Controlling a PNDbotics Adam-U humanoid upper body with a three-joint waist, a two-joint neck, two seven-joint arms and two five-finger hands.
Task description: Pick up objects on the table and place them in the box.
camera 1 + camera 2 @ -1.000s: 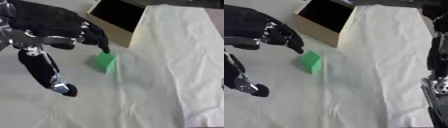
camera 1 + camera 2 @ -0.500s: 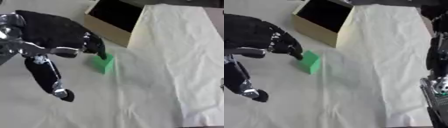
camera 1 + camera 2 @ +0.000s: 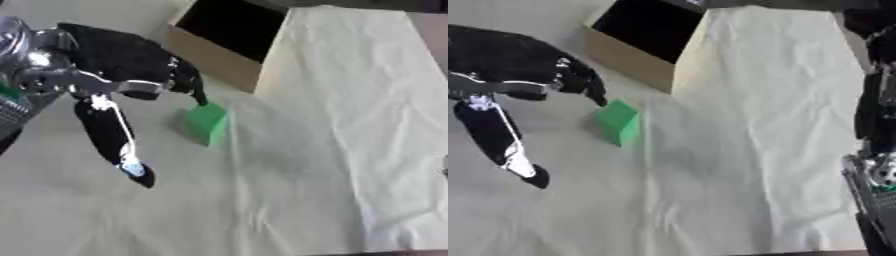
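A green block stands on the pale cloth just in front of the cardboard box, which has a dark, open inside. My left hand hovers to the block's left and above it. Its fingers bend down, and one fingertip reaches the block's upper left edge. The thumb stretches away downward, well apart from the block, so nothing is clasped. My right hand shows as a dark upright shape at the right edge, far from the block and cut off by that edge.
A creased white cloth covers the table, with a long fold running down the right half. The silver and green wrist parts of the right arm fill the lower right corner.
My left hand has come down slightly. Its fingertip stays at the block's top edge. The block has not moved.
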